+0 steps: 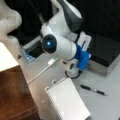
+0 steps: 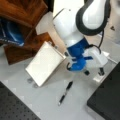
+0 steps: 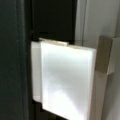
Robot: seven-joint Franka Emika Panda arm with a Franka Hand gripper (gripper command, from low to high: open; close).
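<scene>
In one front view the gripper (image 2: 100, 71) fingertips can be seen spread apart, while the notebook (image 1: 67, 102) is cut off at a front view's bottom edge.

The arm (image 1: 60, 45) is clad in white shells, with a black joint cap, a blue-lit disc and a blue wrist mount (image 2: 78, 56).
</scene>
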